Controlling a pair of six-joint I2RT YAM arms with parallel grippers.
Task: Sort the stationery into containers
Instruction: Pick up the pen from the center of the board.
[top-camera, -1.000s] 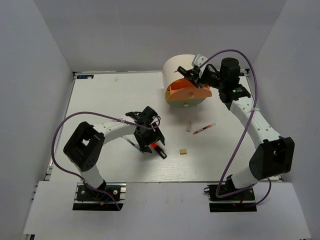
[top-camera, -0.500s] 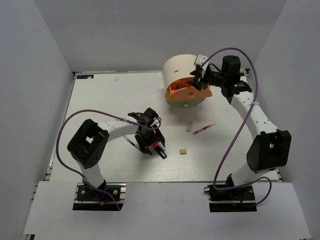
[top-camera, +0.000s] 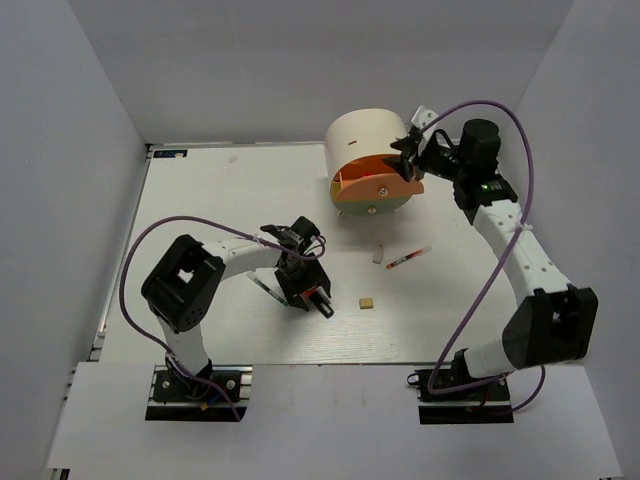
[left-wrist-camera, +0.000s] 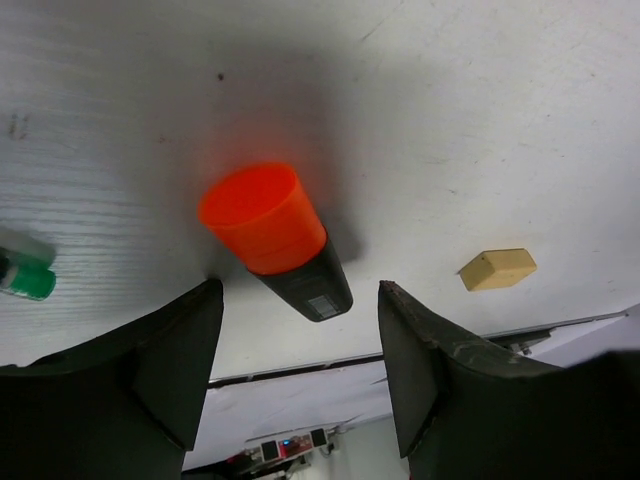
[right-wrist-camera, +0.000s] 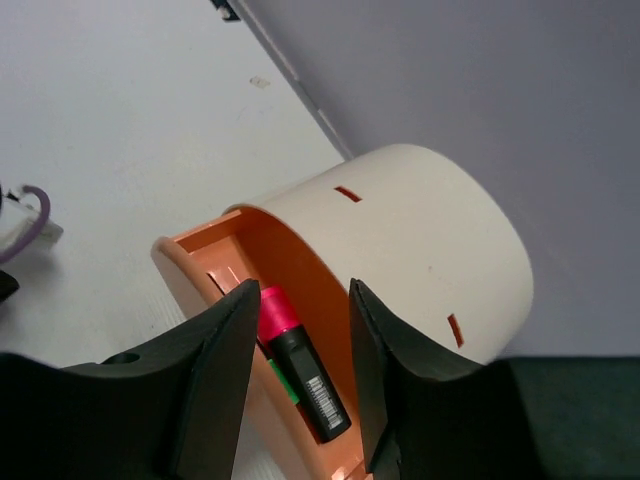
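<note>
**A:** Entry one, left gripper (left-wrist-camera: 298, 300)?

**B:** Fingers spread, one on each side of the orange highlighter (left-wrist-camera: 275, 240) lying on the table (left-wrist-camera: 450, 100), not pinching it. The step looks like pickup. Next: lower, then close on the black barrel. An eraser (left-wrist-camera: 497, 269) lies just outside one finger, with a green-capped pen near the other.

**A:** Entry two, right gripper (right-wrist-camera: 300, 300)?

**B:** Spread and holding nothing, above the open orange drawer (right-wrist-camera: 190, 265). A pink highlighter (right-wrist-camera: 300, 370) lies inside, below the fingers. The drawer wall is close, so it should back out, away from the drawer.

No legible text anywhere.
</note>
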